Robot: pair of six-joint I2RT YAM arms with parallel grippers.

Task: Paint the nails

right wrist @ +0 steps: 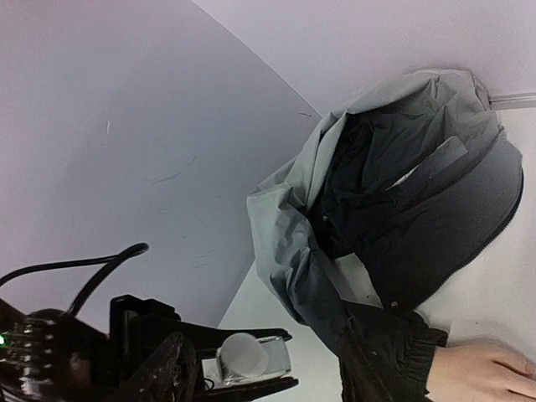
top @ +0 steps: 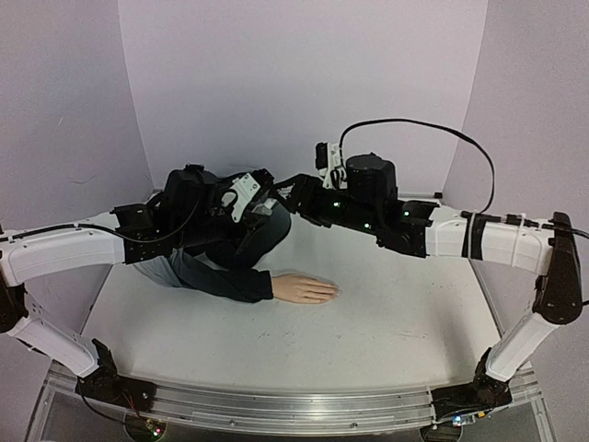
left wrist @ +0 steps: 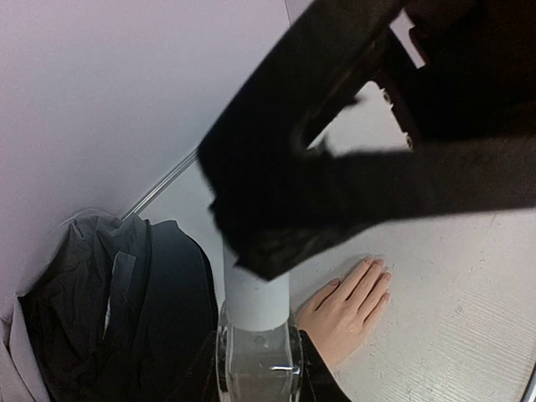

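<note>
Nails [left wrist: 378, 265]: on the tips of the fingers, pale like the skin around them; too small in every view to tell more.
Mannequin hand [top: 302, 288]: flesh-coloured, palm down and flat on the table, near its middle; fingers close together, pointing to the robot's right.
Sleeve [top: 230, 279]: dark navy, its gathered cuff at the wrist; runs left and back from the hand into the jacket.
Jacket [right wrist: 419, 201]: navy and grey, heaped at the back left of the table, against the backdrop.
Bottle [left wrist: 255, 310]: small, with a tall white cap over a clear glass body; held in the air above the sleeve, behind and to the left of the hand.
Left gripper [right wrist: 251, 362]: black fingers closed on the bottle's glass body, one on each side.
Right gripper [top: 285, 191]: reaches in from the right to meet the left one above the jacket; in the left wrist view a dark blur overlapping the top of the cap. Cannot tell whether its jaws are wide, narrow or on the cap.
Table [top: 386, 341]: white, faintly ribbed.
Backdrop [top: 304, 83]: plain pale lilac, curving round the back and sides.
</note>
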